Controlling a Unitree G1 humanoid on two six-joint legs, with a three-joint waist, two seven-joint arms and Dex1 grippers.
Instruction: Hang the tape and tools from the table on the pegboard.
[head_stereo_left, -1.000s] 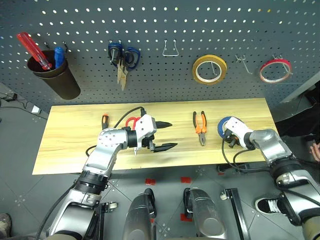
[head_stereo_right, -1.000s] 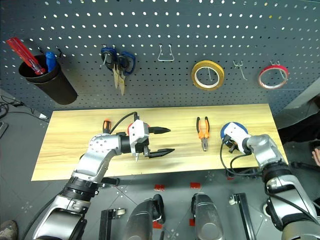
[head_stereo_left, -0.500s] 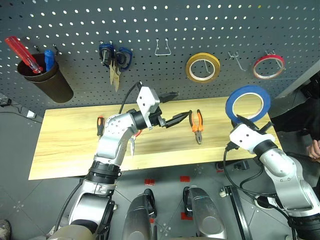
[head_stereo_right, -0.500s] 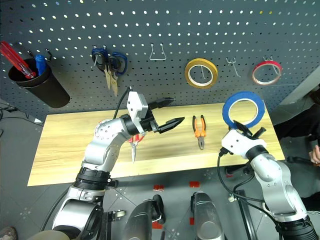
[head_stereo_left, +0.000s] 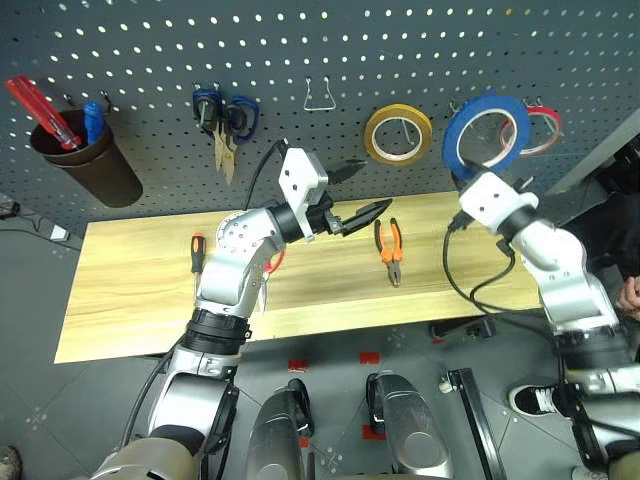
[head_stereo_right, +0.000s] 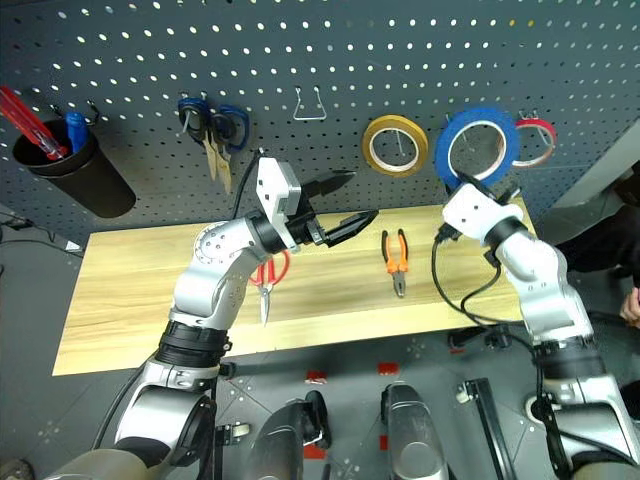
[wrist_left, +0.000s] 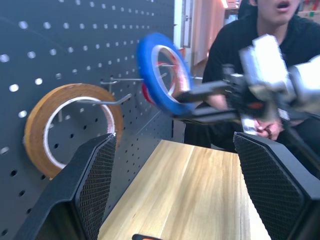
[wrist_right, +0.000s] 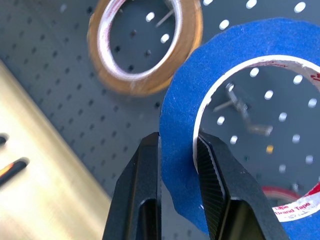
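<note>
Our right claw (wrist_right: 177, 170) is clamped on the rim of the thin, flat blue ring of tape (head_stereo_right: 478, 144), holding it upright in front of the dark grey perforated pegboard (head_stereo_left: 150, 60). We see the ring raised between the yellow-tan tape roll (head_stereo_left: 398, 134) and the red-rimmed roll (head_stereo_left: 542, 128), both hanging on the board; from the head views it overlaps the red-rimmed roll. A bare metal hook (wrist_right: 235, 102) shows through the ring's open centre in the right wrist view.

Our left claw (head_stereo_left: 352, 195) stands wide apart and empty, lifted above the light wooden counter (head_stereo_left: 130, 290) and pointing toward the right arm.

On the counter lie the orange-and-black-handled pliers (head_stereo_left: 388, 250), the red-handled scissors (head_stereo_right: 265, 285) partly under our left arm, and the slim screwdriver with orange-and-black handle (head_stereo_left: 196, 252). Blue-handled scissors (head_stereo_left: 222, 118) hang on the board, and a black cup (head_stereo_left: 85, 160) holds a long red-handled tool (head_stereo_left: 35, 100).
</note>
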